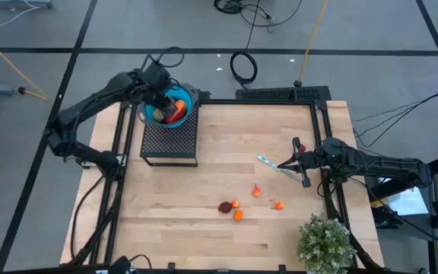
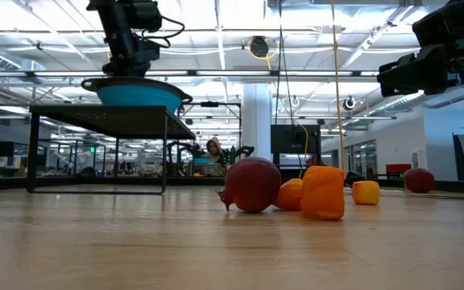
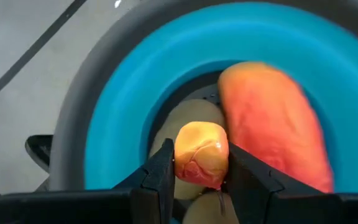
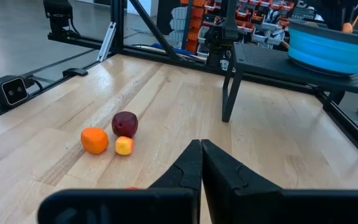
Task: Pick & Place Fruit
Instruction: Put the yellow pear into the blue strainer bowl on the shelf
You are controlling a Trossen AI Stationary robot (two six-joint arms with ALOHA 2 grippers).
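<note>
Left wrist view: left end effector (image 3: 199, 180) clamps a small yellow-orange toy fruit (image 3: 201, 154) right over the round blue plastic bowl (image 3: 123, 118), which sits on a black mesh stand (image 1: 169, 138) and already holds a long red-orange piece (image 3: 272, 121). Open low over the free spot so nothing bounces out. Right end effector (image 4: 201, 163) clenched, empty, idling over the wooden counter (image 1: 226, 236) near its right edge; dark red fruit (image 1: 224, 206) and small orange ones (image 1: 238, 215) wait mid-counter

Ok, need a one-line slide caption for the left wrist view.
Left gripper holds a small orange fruit over the blue bowl, where a long red-orange fruit already lies.
</note>
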